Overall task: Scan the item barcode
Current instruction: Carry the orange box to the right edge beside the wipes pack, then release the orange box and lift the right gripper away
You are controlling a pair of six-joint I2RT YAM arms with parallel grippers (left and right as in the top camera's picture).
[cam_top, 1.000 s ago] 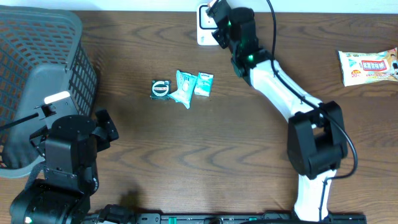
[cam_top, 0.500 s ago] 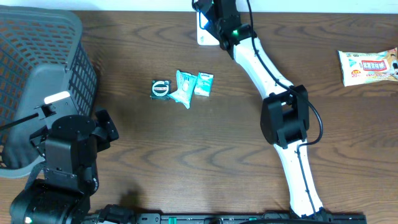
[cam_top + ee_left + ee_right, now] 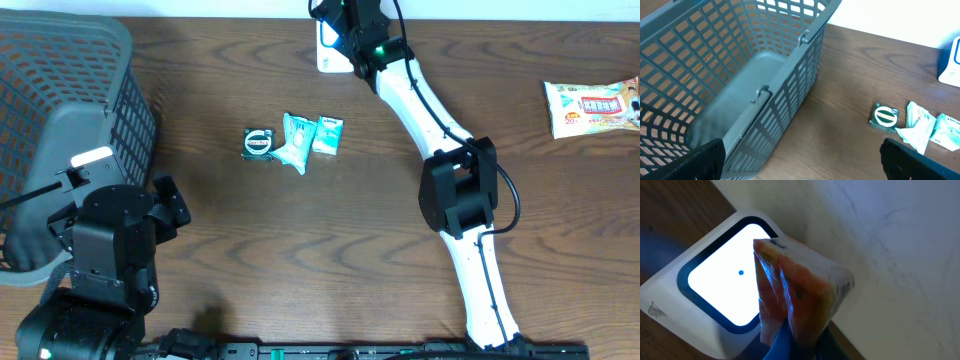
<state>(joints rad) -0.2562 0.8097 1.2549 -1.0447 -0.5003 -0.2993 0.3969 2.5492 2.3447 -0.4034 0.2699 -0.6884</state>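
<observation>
While right tool (image 3: pixel 790 347) pinches orange packet (image 3: pixel 800 290) at lit scanner (image 3: pixel 715 285), left tool (image 3: pixel 802 162) spread beside basket (image 3: pixel 740 75).

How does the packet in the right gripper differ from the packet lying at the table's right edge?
The held packet is orange-red and stands on edge, pinched in the right gripper at the scanner's lit window. The right-edge packet is mostly white and yellow, lying flat on the table, untouched. Both look like sealed plastic wrappers.
</observation>
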